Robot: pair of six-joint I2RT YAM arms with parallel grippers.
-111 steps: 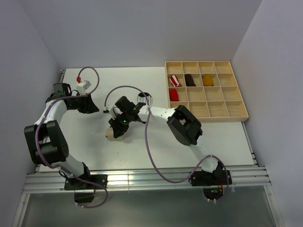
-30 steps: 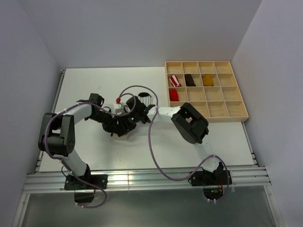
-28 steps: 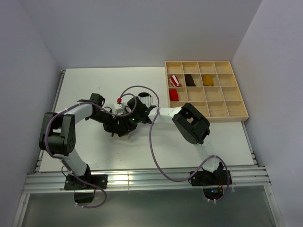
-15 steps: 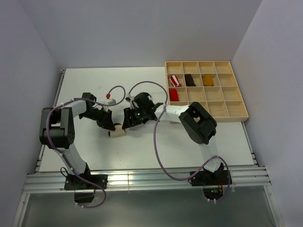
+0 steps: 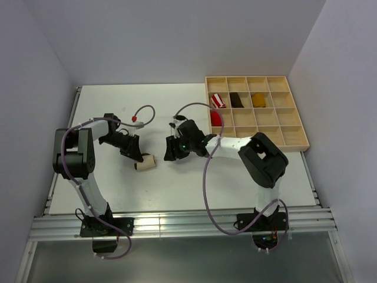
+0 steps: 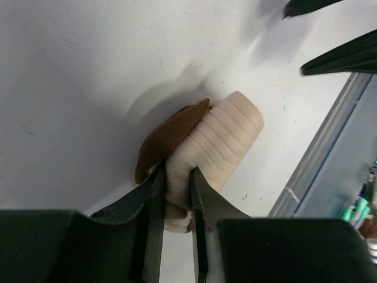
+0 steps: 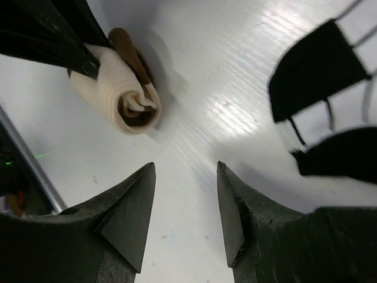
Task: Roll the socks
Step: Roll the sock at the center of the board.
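At left-centre, the left gripper (image 5: 134, 154) clamps one end of the cream ribbed rolled sock (image 5: 145, 164) with brown flap on the white bench (image 5: 177, 183), probably soft, light and springy, best squeezed across its middle, while the right gripper (image 5: 171, 150) beside it gapes, empty.

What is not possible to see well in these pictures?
- Left wrist view: the near end of the cream sock roll is hidden by the left hand that pinches it.
- Right wrist view: the striped sock is blurred and cut off by the right edge.
- Top view: the bundles in the tray are too small for detail.
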